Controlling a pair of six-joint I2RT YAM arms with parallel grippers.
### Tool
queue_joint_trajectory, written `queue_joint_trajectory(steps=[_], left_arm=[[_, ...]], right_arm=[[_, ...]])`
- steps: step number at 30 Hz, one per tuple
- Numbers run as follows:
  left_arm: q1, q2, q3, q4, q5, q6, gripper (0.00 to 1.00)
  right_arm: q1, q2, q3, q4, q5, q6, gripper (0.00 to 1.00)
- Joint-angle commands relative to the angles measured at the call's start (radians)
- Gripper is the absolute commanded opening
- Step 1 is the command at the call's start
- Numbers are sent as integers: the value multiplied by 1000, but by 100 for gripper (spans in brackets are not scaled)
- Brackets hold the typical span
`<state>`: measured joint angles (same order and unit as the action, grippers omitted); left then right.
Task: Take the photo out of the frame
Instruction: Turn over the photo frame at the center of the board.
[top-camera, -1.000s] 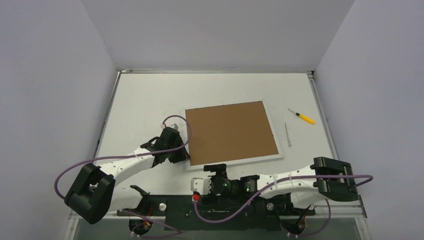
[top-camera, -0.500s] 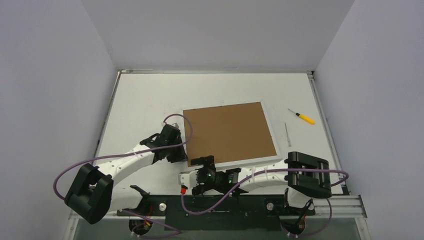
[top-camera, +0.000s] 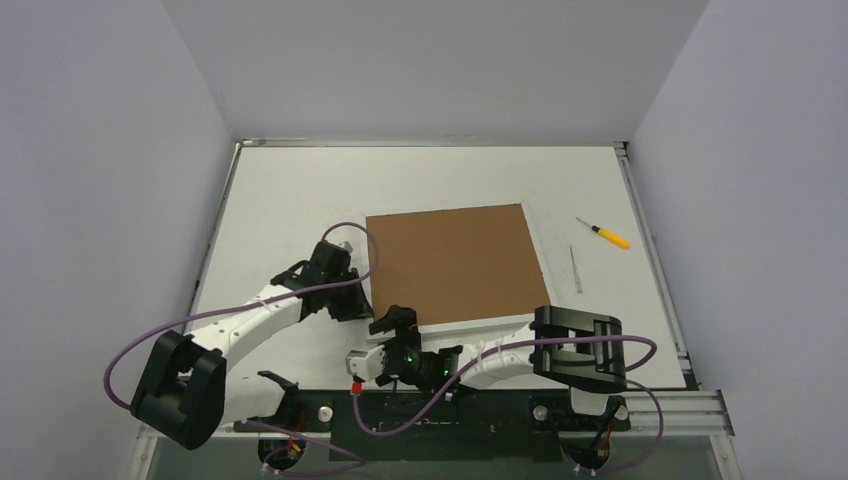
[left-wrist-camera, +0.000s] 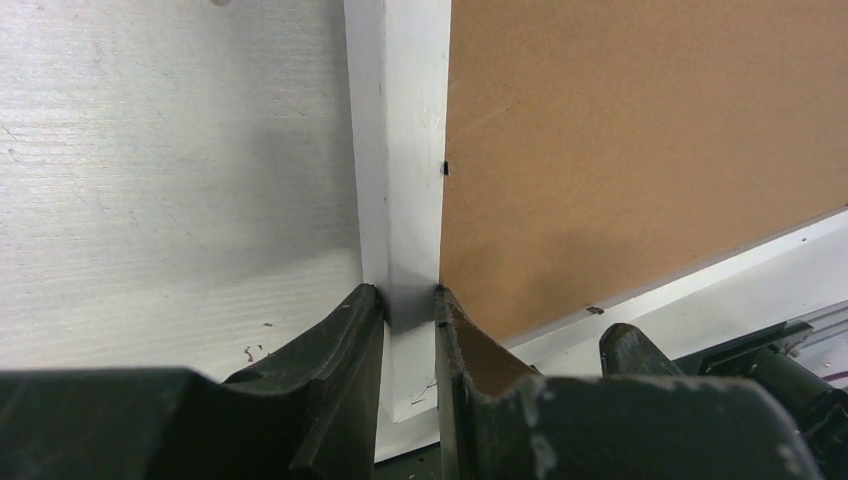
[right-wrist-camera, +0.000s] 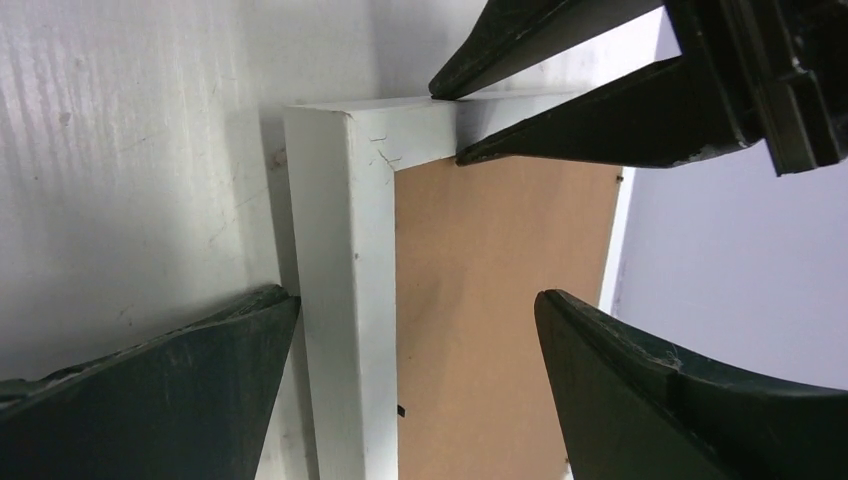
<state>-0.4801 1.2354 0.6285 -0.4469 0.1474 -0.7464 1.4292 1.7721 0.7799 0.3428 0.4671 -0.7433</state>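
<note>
Now: left gripper (left-wrist-camera: 405, 295) pinched narrow on the left rail of the frame (left-wrist-camera: 395, 150), near its 7 o'clock corner. Right gripper (right-wrist-camera: 415, 300) has shifted a little to the left, jaws wide, straddling that same corner, holding nothing. Frame lies back-up on the table (top-camera: 290, 190). Photo unseen, probably under the brown backing (top-camera: 455, 265). Two-handed lift looks near.
</note>
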Motion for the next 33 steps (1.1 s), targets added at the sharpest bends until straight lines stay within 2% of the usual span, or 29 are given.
queue_joint_trajectory(steps=[1,6,8,12,16,21,24,28,33], left_arm=[[31,-54,85,49,99,6,0],[53,-70,101,39,133,9,0],[58,-77,109,35,142,9,0],[70,-91,121,25,164,6,0],[88,-112,132,9,182,8,0],[116,-163,149,-30,182,14,3],[131,-194,141,-35,187,12,12],[138,-225,101,-9,211,-7,43],[140,-280,-5,149,317,-85,71]], right_arm=[[21,46,-13,37,65,-55,94],[35,94,-24,104,154,-96,92],[43,112,-40,160,196,-133,87],[57,131,-87,313,285,-200,64],[69,129,-97,384,327,-226,43],[75,89,-97,392,345,-209,27],[77,63,-106,411,350,-208,19],[83,9,-125,440,353,-211,12],[96,-52,-154,473,357,-224,7]])
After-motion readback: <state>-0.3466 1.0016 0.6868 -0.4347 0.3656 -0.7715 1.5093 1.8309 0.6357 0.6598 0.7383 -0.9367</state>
